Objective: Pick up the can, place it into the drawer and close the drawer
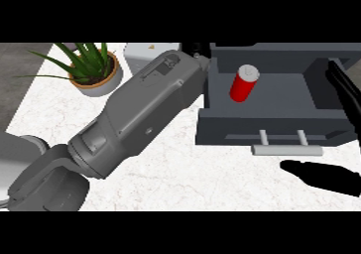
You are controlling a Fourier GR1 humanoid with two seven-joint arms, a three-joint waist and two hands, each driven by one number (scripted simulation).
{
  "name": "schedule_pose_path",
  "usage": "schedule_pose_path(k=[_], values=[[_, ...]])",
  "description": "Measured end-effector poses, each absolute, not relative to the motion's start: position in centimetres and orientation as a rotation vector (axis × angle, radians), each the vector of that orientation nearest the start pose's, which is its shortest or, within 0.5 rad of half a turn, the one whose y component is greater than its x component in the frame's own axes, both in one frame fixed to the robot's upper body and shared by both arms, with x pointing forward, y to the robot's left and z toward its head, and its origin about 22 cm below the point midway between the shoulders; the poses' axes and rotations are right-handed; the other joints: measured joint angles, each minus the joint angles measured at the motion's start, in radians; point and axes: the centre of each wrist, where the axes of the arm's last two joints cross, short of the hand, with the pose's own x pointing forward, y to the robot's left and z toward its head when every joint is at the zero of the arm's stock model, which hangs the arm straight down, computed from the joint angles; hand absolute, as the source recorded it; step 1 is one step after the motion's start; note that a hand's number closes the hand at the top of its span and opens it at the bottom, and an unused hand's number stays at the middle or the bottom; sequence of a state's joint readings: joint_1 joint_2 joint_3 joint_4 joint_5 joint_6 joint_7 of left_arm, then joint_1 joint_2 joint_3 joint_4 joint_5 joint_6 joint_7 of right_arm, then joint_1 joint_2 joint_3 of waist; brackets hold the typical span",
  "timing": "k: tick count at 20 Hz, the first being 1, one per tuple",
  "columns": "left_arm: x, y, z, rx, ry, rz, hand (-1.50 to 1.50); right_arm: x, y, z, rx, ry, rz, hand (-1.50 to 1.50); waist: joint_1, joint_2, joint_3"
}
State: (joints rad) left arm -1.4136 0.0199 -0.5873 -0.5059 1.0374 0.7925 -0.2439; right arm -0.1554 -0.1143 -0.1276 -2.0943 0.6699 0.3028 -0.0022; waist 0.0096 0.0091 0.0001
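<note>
The red can with a white top stands upright inside the open dark grey drawer, toward its left side. The drawer's pale bar handle faces me. My left forearm runs from the lower left up to the drawer's back left corner; only a black bit of the left hand shows there, close to the can but apart from it. My right hand hovers low at the right, just in front of the handle, thumb stretched out leftward, fingers reaching up over the drawer's right wall and holding nothing.
A potted green plant stands at the back left of the white marble counter. A white box sits behind the left forearm. My right hand's black fingers cross the drawer's right wall.
</note>
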Motion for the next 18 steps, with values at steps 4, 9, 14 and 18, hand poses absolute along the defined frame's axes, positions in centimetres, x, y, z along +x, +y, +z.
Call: schedule_pose_path(k=[4, 9, 14, 18], values=[[41.9, -1.1, 19.6, -0.023, -1.708, 0.148, -1.5, 25.8, -23.0, 14.9, -0.763, -1.937, 0.827, -1.5, 0.012, -0.005, 0.0], [42.4, 0.8, 19.9, -0.001, -1.708, 0.156, -1.5, 29.7, -21.0, 13.3, -0.829, -1.884, 0.962, -1.5, 0.021, -0.007, 0.0], [42.6, 2.4, 19.8, 0.022, -1.709, 0.159, -1.5, 33.1, -20.3, 11.2, -0.935, -1.795, 1.096, -1.5, 0.027, -0.006, 0.0], [42.9, 4.2, 20.7, 0.031, -1.709, 0.167, -1.5, 35.9, -19.4, 9.6, -0.986, -1.738, 1.127, -1.5, 0.03, -0.006, 0.0]])
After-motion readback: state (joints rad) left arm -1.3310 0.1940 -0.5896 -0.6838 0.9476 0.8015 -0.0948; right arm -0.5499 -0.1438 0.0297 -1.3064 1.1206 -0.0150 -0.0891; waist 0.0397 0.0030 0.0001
